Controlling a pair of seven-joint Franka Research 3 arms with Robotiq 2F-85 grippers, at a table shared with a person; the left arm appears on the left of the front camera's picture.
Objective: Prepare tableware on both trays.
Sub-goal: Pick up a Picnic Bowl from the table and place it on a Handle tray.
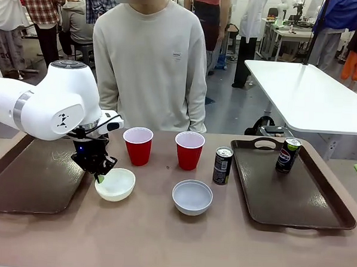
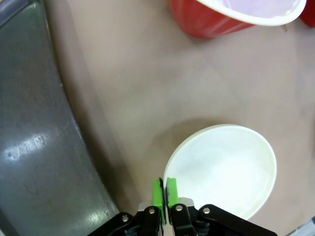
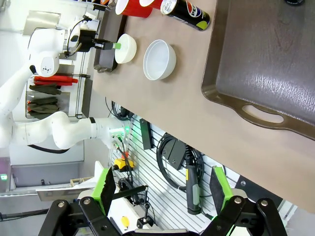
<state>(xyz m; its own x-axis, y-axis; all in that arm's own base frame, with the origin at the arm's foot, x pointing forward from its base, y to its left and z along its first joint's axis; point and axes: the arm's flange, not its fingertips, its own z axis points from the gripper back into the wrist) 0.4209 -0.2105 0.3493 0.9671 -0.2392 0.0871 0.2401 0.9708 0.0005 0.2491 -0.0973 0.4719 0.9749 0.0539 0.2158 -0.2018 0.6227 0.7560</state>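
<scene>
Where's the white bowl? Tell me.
Front view: the white bowl sits left of centre, beside the left tray, rim pinched in the left hand.

Table clearance.
Red plastic cups (image 1: 138, 146), a white round bowl (image 1: 117, 185), a grey-blue round bowl (image 1: 192, 197) and a slim dark can (image 1: 222, 166) crowd the centre; the dark brown left tray (image 1: 20, 188) lies bare.

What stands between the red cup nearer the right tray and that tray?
A slim dark can stands upright between that red cup and the right tray, clear in the front view.
</scene>
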